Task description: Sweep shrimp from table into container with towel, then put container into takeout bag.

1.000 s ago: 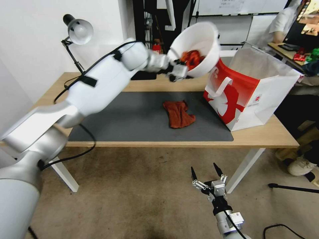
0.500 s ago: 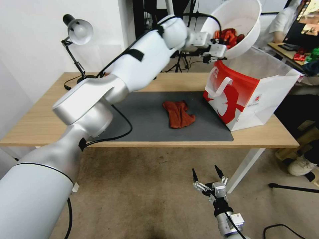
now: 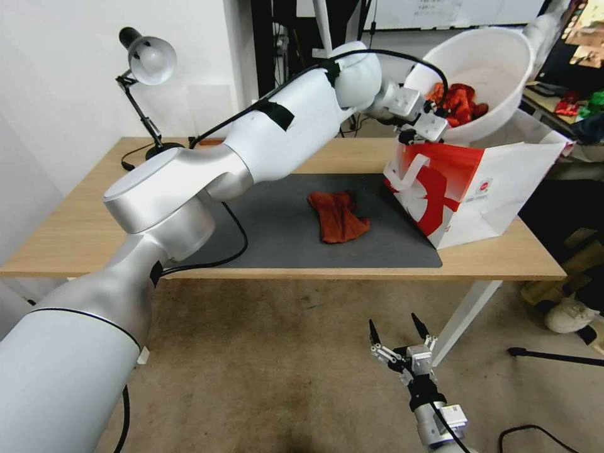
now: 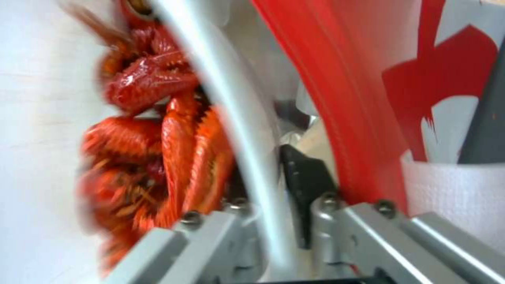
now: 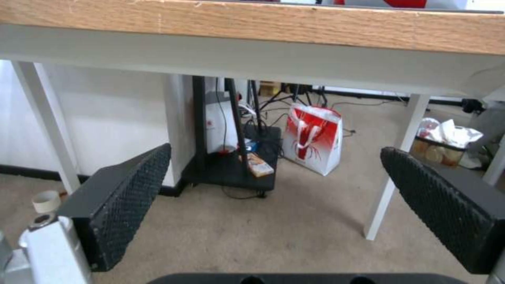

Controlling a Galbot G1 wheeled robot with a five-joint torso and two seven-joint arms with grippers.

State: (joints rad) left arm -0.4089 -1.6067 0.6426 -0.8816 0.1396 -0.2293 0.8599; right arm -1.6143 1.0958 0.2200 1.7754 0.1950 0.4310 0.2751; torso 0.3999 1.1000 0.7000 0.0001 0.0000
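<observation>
Left gripper (image 3: 434, 129) is clamped on the rim of the wide round white plastic bowl (image 3: 484, 63) of red-orange shrimp (image 3: 459, 104), held tilted above the red-and-white takeout bag (image 3: 465, 189). Right gripper (image 3: 402, 343) hangs low, fingers spread, empty.

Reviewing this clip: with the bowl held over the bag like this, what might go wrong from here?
The container is tilted, and the shrimp are piled against its low side near the left gripper, so some might spill outside the takeout bag. The grip is only a pinch on the rim, so the load could twist or slip. The container looks about as wide as the bag's mouth; it could catch the edge and push the bag over.
</observation>
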